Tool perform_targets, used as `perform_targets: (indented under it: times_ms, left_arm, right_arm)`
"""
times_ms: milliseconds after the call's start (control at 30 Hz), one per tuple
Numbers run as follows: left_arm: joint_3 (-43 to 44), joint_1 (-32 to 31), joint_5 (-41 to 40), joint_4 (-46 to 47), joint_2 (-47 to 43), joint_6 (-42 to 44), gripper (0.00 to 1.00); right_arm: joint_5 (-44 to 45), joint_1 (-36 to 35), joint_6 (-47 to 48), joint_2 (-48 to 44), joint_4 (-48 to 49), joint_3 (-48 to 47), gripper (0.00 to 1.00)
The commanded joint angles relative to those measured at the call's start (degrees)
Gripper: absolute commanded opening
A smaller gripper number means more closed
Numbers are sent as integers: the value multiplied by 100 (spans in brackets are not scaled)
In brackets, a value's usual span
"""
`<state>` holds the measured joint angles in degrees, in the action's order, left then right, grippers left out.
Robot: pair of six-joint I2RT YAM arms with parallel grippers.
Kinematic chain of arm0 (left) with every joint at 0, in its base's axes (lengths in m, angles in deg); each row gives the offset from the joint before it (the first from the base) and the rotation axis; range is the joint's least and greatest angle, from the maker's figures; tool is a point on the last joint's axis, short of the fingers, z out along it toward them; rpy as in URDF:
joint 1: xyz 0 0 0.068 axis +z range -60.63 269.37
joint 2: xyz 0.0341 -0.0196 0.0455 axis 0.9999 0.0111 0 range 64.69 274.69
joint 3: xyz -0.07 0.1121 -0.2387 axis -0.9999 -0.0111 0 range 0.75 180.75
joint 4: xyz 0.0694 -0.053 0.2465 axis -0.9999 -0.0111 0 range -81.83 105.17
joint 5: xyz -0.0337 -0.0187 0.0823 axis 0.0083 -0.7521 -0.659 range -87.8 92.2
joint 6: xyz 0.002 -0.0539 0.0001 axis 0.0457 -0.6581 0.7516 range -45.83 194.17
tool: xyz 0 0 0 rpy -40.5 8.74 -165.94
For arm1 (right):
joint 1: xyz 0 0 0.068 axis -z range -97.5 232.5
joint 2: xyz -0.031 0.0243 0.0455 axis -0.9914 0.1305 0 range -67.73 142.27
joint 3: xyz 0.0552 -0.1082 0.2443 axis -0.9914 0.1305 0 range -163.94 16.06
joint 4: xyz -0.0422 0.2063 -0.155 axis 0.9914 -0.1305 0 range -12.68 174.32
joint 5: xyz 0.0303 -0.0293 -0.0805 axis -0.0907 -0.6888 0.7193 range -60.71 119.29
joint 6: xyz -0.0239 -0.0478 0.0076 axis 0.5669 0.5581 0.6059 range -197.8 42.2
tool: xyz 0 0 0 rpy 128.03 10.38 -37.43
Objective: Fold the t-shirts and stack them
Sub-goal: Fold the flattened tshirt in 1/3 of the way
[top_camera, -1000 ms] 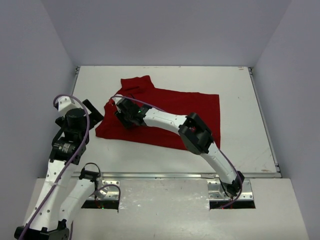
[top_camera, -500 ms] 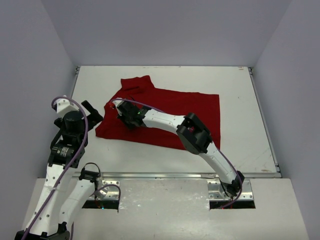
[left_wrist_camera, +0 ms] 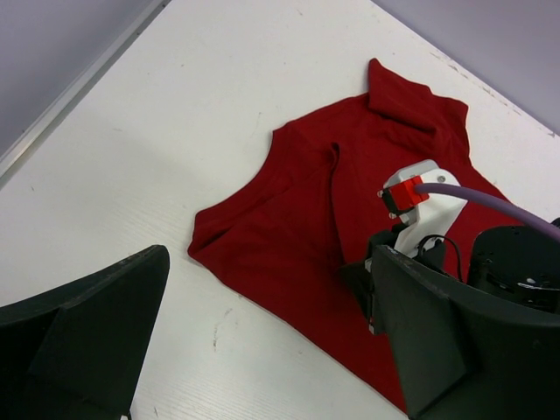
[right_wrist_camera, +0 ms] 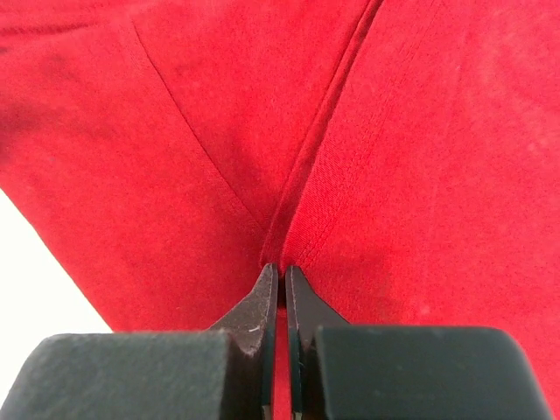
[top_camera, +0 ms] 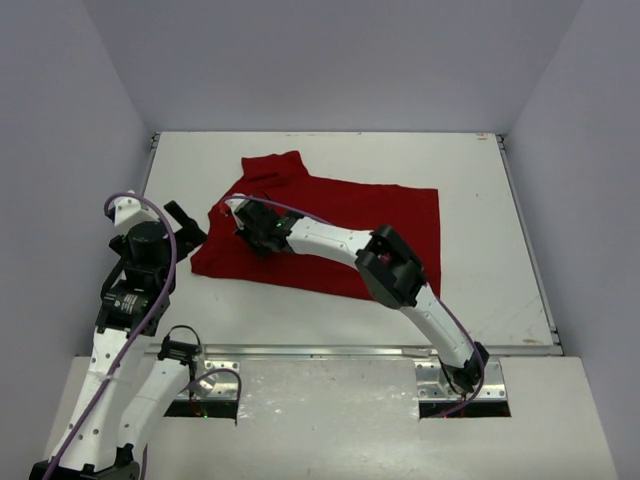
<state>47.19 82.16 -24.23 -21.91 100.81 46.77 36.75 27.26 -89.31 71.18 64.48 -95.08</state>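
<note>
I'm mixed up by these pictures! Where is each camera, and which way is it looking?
Top camera: high behind the robot, looking down at the table and red shirt; left arm and right arm show.
Left wrist camera: on the left arm, looking down at the red shirt between its open left fingers.
Right wrist camera: close above the red shirt; its right fingers pinch a fold.
All see the red shirt.

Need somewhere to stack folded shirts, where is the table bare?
Widest bare patch: between the t-shirt and the table's right edge. A narrower strip lies beyond the shirt, by the far edge. The left side is crowded by the left fingers.
</note>
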Motion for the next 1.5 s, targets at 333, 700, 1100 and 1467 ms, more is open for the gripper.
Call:
perform_targets:
  times_ms: [333,700,1100,1467]
  left_arm:
    - [-29,-18,139,307,35,85,100]
    - [-29,-18,156,315,97,94,100]
    - [-29,-9,86,280,115,68,100]
    - [-3,-18,331,272,473,7,100]
  right_arm:
    - [255,848,570,-444,384,48,1]
    - [282,1244,834,-136,542,-155,2]
    - [922,1385,229,-549,657,610,21]
    - [329,1831,-289,-1023,-158,294,62]
